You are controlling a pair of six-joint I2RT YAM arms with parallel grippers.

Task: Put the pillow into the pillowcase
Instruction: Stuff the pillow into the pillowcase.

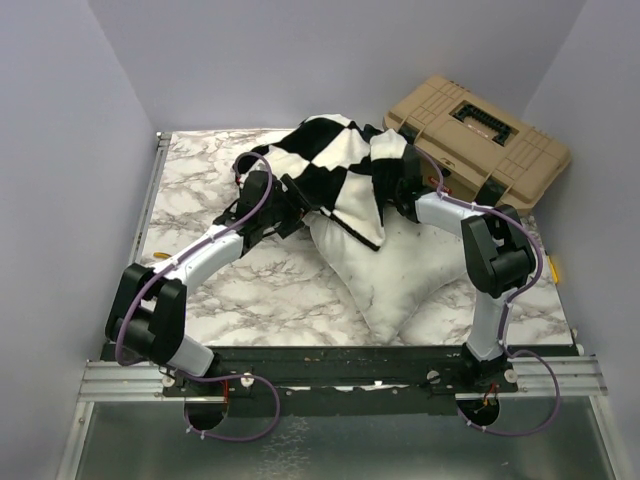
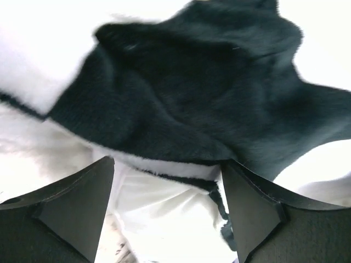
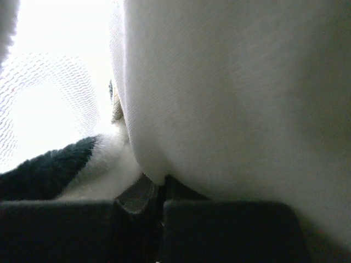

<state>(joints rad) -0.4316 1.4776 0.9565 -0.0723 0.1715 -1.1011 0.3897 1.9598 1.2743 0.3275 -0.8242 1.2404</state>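
Plainly, the coming move turns on where the hem of the pillowcase lies against the pillow. The pillow rests on the marble worktop right of centre, its long axis running from a near corner that points at the arm bases away toward the far side. The checked pillowcase is draped over that far end only, so most of the white body is bare, and the case would have to travel along that axis toward the near edge. The left arm reaches in to the case's near-left hem, and the left jaws stand wide apart with nothing gripped. In the left wrist view the two dark fingers flank a fuzzy black fold of the case just ahead, with white cloth below it. The right arm comes in from the case's right side, and the right jaws are pressed fully together. Smooth white cloth bulges right at their tips, and a thin fold may be pinched there, though the close, glaring view does not settle that. I judge the left arm better placed to take the hem. A tan tool case sits just beside the pillowcase, far right.
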